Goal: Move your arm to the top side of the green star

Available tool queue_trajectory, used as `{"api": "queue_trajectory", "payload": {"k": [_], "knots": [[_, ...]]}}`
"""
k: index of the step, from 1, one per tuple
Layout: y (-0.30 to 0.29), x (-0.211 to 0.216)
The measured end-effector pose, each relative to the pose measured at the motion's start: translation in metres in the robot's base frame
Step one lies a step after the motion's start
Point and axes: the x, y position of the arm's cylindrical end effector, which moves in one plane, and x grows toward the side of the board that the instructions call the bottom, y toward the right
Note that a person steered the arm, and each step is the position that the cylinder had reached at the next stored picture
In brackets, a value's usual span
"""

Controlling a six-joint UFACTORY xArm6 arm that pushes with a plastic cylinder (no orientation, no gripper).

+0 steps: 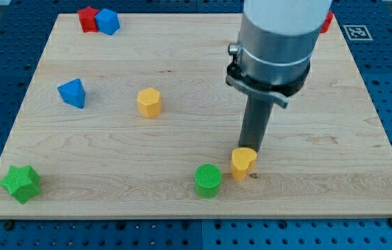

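Note:
The green star (21,183) lies at the view's bottom left corner of the wooden board (182,90). My tip (250,149) is far to its right, near the view's bottom centre. It touches the top edge of a yellow heart-shaped block (243,164). A green cylinder (208,180) stands just left of that yellow block.
A yellow hexagonal block (149,102) sits left of centre. A blue block (73,93) lies at the left. A red block (87,19) and a blue block (107,21) touch at the top left. A red block (327,22) shows partly behind the arm at the top right.

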Motion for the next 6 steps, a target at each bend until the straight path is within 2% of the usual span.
{"api": "queue_trajectory", "payload": {"k": [2,3,4,6], "knots": [[0.0,0.009],[-0.004,-0.003],[-0.05,-0.029],[-0.153,-0.03]]}}
